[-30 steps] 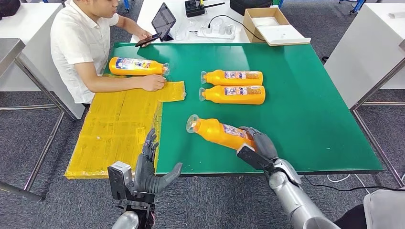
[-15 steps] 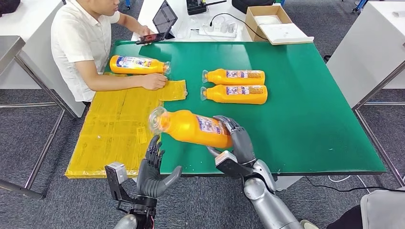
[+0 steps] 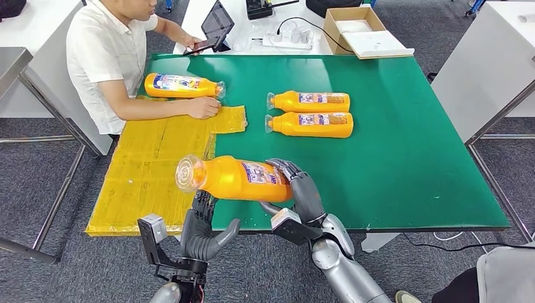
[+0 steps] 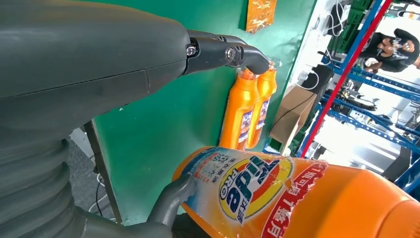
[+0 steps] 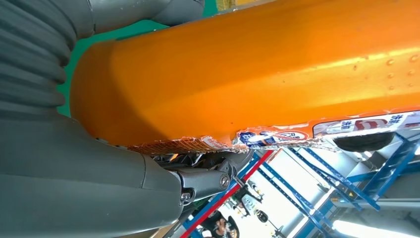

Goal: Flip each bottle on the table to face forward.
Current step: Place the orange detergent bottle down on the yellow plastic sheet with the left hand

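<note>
Four orange plastic detergent bottles with clear caps are in sight. The right hand (image 3: 301,189) clamps its fingers round the base end of one orange bottle (image 3: 236,178), held lying sideways in the air over the near edge of the green tabletop (image 3: 404,126), its cap toward the yellow mat (image 3: 151,167). The left hand (image 3: 200,227) is raised just under that bottle's cap end, fingers spread apart and holding nothing. Two more orange bottles (image 3: 309,101) (image 3: 310,124) lie side by side, touching, farther back on the green tabletop, caps toward the mat. The fourth orange bottle (image 3: 182,85) lies at the mat's far edge, beside a seated person's forearm (image 3: 154,108).
</note>
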Controlling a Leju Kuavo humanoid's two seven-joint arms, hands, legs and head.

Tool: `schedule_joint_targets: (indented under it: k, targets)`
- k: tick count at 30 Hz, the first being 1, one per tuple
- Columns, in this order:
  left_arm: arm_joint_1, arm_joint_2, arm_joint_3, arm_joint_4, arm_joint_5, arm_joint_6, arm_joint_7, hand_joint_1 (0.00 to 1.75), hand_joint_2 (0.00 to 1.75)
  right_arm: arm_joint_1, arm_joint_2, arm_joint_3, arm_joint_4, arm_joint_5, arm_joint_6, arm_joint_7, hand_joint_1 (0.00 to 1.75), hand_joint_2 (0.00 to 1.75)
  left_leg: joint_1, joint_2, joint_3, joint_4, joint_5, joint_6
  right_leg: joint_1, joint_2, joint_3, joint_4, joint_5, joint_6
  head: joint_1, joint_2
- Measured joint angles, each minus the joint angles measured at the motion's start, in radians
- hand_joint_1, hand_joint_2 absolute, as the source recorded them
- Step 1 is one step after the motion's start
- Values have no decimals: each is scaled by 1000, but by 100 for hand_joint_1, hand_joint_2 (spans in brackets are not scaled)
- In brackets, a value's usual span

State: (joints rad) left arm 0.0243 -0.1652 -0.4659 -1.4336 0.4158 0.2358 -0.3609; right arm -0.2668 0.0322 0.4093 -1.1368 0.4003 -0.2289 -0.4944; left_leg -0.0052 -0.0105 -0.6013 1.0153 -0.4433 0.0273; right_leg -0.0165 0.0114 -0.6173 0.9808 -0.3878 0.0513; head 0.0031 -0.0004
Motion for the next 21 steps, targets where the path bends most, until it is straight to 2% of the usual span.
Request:
schedule_joint_targets:
  k: [6,13,21]
  targets:
    - [0,0,0,0,-12,-9,-7,0,175,0,1,3,1,-3,2,0,175,175,0,0,0,0,0,0,0,0,0,0,0,0,0,0]
    - [-9,0,-14,-19,-94,-47,-77,0,175,-16,26,69,63,0,69,-4,175,175,0,0,0,0,0,0,0,0,0,0,0,0,0,0]
    - [-20,-12,3,-31,36,-81,-87,0,175,-49,98,198,219,29,120,-26,175,175,1,1,-1,0,0,0,0,0,-2,0,0,0,0,0]
